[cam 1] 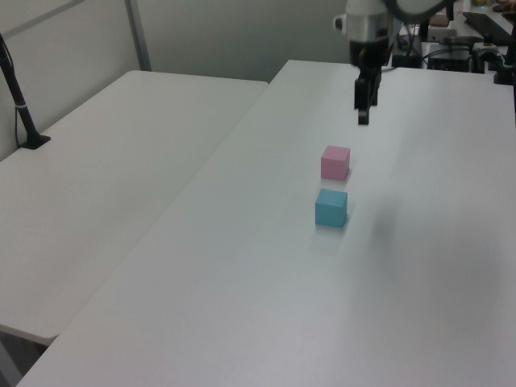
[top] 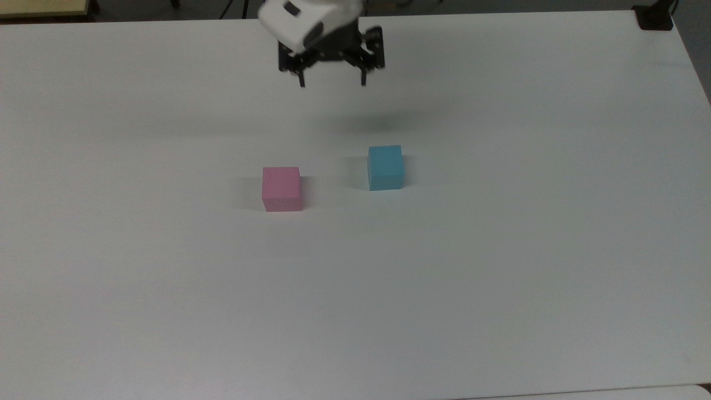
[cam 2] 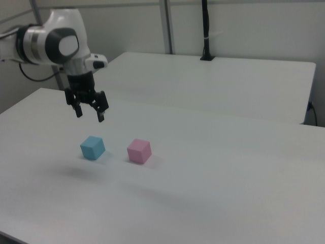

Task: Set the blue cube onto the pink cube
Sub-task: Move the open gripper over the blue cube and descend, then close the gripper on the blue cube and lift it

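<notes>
Above the white table [top: 500,278], toward its far side in the top view, the gripper [top: 332,83] hangs in the air with its two black fingers spread wide apart and nothing between them. Its fingertips point down at the tabletop, and a soft shadow lies on the surface just below it in the top view. In the right view the gripper [cam 2: 89,115] sits at the end of the white arm [cam 2: 56,43], above and a little behind the blue cube [cam 2: 92,148]. In the left view the gripper [cam 1: 364,115] appears as a narrow dark shape beyond the pink cube [cam 1: 335,162]. Both cubes rest flat on the table, well apart from the gripper. The blue cube [top: 385,167] lies on the top view's right of the pink cube [top: 282,189], near it but not touching, with a clear strip of table between them. In the left view the blue cube [cam 1: 330,208] is the nearer of the two. A second white table [cam 1: 105,185] stands alongside, on the left view's left.
</notes>
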